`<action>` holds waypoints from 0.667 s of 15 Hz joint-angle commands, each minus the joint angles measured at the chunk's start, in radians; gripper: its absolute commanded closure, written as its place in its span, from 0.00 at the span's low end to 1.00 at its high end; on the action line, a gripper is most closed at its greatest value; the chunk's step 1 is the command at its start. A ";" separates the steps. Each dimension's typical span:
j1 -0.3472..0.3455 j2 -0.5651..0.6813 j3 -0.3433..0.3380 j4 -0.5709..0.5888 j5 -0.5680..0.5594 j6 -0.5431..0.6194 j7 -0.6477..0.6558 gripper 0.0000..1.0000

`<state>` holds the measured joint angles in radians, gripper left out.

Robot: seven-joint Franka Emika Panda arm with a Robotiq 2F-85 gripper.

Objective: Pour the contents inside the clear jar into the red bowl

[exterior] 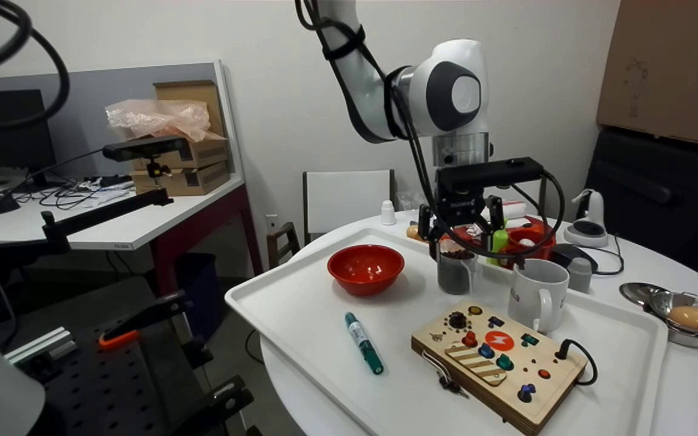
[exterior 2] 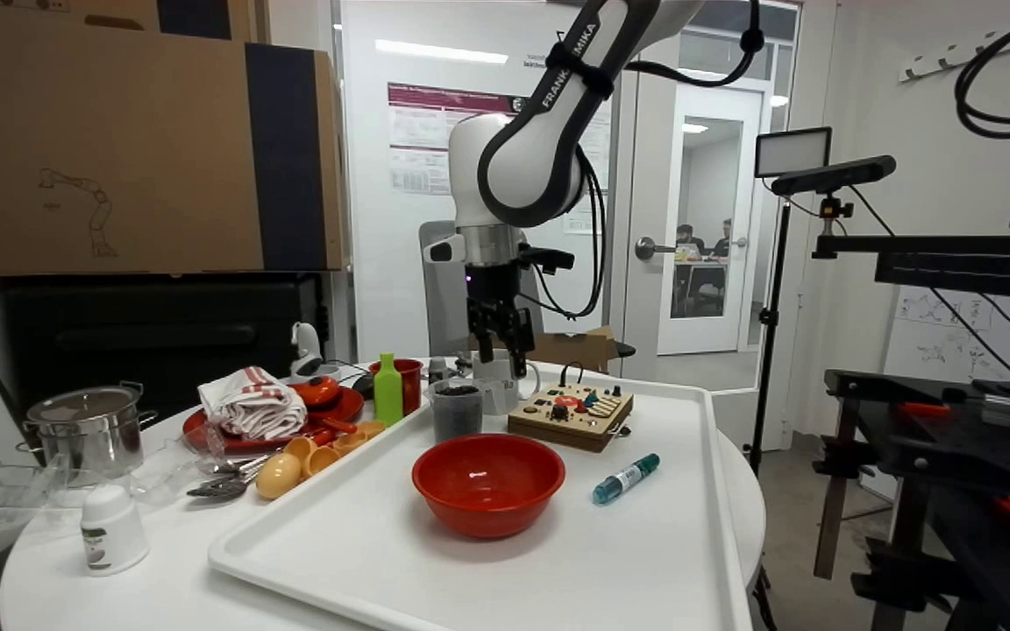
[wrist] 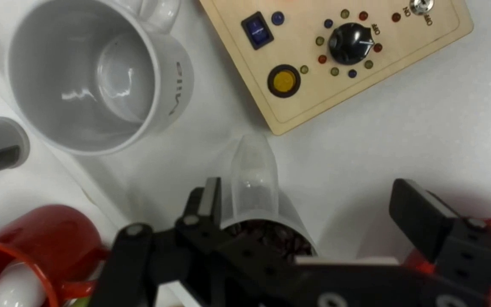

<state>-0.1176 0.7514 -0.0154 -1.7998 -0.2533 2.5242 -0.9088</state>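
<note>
The clear jar (exterior: 455,277) stands upright on the white tray, filled with dark bean-like pieces. It also shows in an exterior view (exterior 2: 457,415). In the wrist view its clear handle (wrist: 254,181) points up the picture, and part of its mouth is hidden by my gripper. The red bowl (exterior: 366,270) sits on the tray beside the jar, looks empty in both exterior views (exterior 2: 487,491), and shows only partly at the wrist view's right edge. My gripper (wrist: 307,187) is open and empty, above the jar, pointing down. The jar's handle lies between the fingers' lines, nearer the left finger.
A white mug (exterior: 537,297) and a wooden knob box (exterior: 497,363) stand close to the jar on the tray (exterior 2: 295,574). A green marker (exterior: 363,343) lies near the bowl. A green bottle (exterior 2: 388,392), red cups and a cloth (exterior 2: 252,403) crowd the table behind the tray's rim.
</note>
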 commanded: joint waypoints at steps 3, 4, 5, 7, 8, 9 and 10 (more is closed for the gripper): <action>0.003 0.062 0.002 0.108 -0.031 -0.094 -0.005 0.00; 0.006 0.070 0.001 0.122 -0.032 -0.102 0.000 0.00; 0.007 0.082 0.002 0.138 -0.031 -0.105 0.002 0.00; 0.006 0.100 0.008 0.162 -0.029 -0.111 -0.006 0.00; 0.008 0.109 0.007 0.173 -0.031 -0.113 -0.007 0.00; 0.009 0.119 0.008 0.184 -0.031 -0.117 -0.008 0.00; 0.011 0.127 0.006 0.194 -0.034 -0.119 -0.006 0.00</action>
<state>-0.1100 0.8339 -0.0124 -1.6738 -0.2668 2.4437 -0.9088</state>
